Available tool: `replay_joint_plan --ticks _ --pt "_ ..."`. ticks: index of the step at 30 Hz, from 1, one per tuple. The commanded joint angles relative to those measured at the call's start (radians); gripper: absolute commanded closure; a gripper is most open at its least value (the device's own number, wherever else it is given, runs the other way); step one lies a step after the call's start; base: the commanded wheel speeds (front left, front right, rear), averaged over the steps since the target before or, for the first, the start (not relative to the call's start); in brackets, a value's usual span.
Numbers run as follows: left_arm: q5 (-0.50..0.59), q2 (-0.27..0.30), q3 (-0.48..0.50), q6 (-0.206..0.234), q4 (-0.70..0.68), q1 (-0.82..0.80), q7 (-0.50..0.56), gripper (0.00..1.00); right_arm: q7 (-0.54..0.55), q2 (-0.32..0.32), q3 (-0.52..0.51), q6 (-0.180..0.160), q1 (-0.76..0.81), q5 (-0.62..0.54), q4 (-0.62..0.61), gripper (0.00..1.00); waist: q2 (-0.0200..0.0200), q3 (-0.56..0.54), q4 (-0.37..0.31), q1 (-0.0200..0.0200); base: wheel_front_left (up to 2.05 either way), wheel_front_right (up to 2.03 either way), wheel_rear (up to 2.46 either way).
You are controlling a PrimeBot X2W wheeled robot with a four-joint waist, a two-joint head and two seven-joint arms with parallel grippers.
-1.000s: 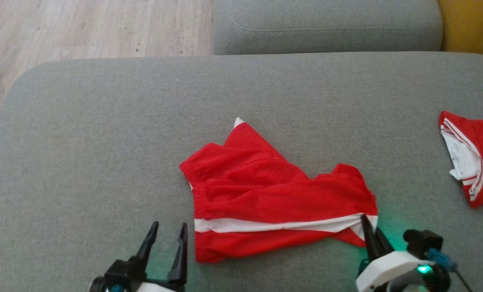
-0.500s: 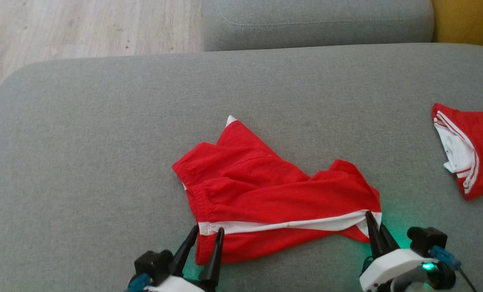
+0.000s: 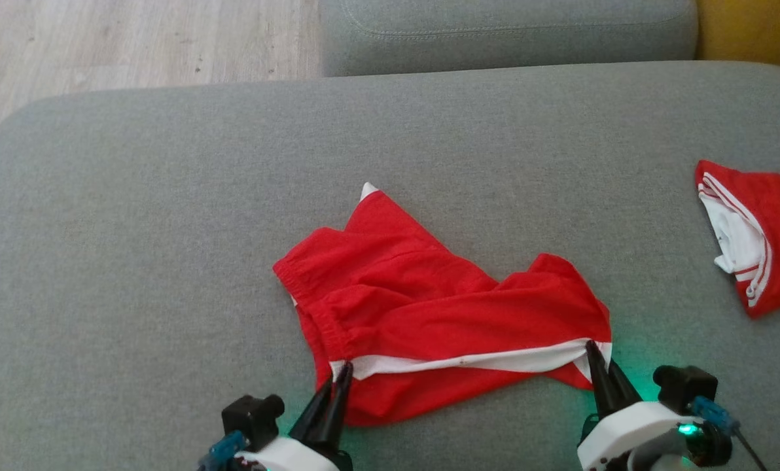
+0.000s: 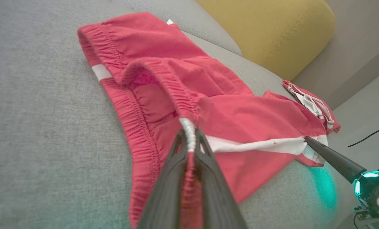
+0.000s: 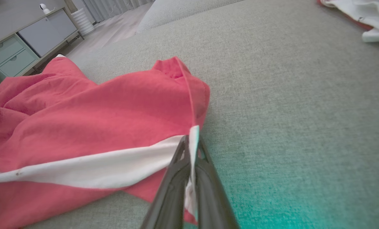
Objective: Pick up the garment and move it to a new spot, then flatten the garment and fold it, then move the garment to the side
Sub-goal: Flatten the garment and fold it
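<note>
The garment (image 3: 429,314) is a pair of red shorts with a white side stripe, lying crumpled on the grey sofa cushion (image 3: 167,196). My left gripper (image 3: 341,373) is shut on the shorts' waistband where the white stripe meets it, at the near left; the left wrist view shows the elastic band pinched between its fingers (image 4: 205,159). My right gripper (image 3: 591,350) is shut on the hem end of the stripe at the near right. In the right wrist view the white cloth sits clamped between the fingers (image 5: 176,165), with the garment (image 5: 81,127) spreading left.
A second red and white garment (image 3: 753,229) lies at the cushion's right edge. A grey backrest cushion (image 3: 508,33) sits at the far side, a yellow cushion (image 4: 265,28) beyond it. Wooden floor (image 3: 102,39) lies past the far left edge.
My left gripper came in from the left with jaws open, slid onto the waistband and closed on it. The right gripper stayed shut on the hem. The camera shifted slightly.
</note>
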Motion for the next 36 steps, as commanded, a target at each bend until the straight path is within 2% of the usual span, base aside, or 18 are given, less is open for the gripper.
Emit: replay_joint_plan --ticks 1,6,10,14,15,22,25,29,34,36 --pt "-0.007 0.014 0.026 0.001 -0.022 -0.042 -0.01 1.0 -0.011 0.002 0.027 -0.001 -0.029 -0.002 -0.03 1.0 0.0 0.001 0.001 0.0 0.0 0.0 0.0" --pt "0.005 0.023 0.041 0.001 -0.041 -0.039 -0.01 1.0 -0.011 0.003 0.031 -0.001 -0.03 0.012 -0.059 1.0 0.0 -0.013 0.006 0.0 0.0 0.0 0.0" --pt "0.015 0.037 0.076 0.001 -0.113 -0.04 -0.01 1.0 -0.011 0.01 0.05 -0.001 -0.031 0.083 -0.111 1.0 0.0 -0.057 0.01 0.0 0.0 0.0 0.0" --pt "0.092 0.101 0.103 0.001 -0.215 -0.118 -0.01 1.0 -0.011 -0.008 0.089 -0.001 -0.092 0.186 -0.168 1.0 0.0 -0.096 0.02 0.0 0.0 0.0 0.0" --pt "0.092 0.101 0.103 0.001 -0.215 -0.118 -0.01 1.0 -0.011 -0.008 0.089 -0.001 -0.092 0.186 -0.168 1.0 0.0 -0.096 0.02 0.0 0.0 0.0 0.0" --pt "0.152 0.224 0.113 0.001 -0.333 -0.368 -0.01 1.0 0.019 -0.112 0.138 -0.001 -0.287 0.353 -0.336 1.0 0.0 -0.128 0.026 0.0 0.0 0.0 0.0" --pt "0.145 0.267 0.099 0.001 -0.343 -0.476 -0.01 1.0 0.065 -0.141 0.13 -0.001 -0.372 0.417 -0.406 1.0 0.0 -0.116 0.024 0.0 0.0 0.0 0.0" --pt "0.115 0.286 0.073 0.001 -0.317 -0.6 -0.01 1.0 0.132 -0.15 0.113 -0.001 -0.468 0.468 -0.441 1.0 0.0 -0.079 0.019 0.0 0.0 0.0 0.0" --pt "0.107 0.286 0.033 0.001 -0.227 -0.756 -0.01 1.0 0.144 -0.136 0.115 -0.001 -0.615 0.44 -0.388 1.0 0.0 0.027 0.001 0.0 0.0 0.0 0.0" --pt "0.133 0.269 0.06 0.001 -0.195 -0.828 -0.01 1.0 0.112 -0.129 0.117 -0.001 -0.698 0.4 -0.336 1.0 0.0 0.069 -0.006 0.0 0.0 0.0 0.0"
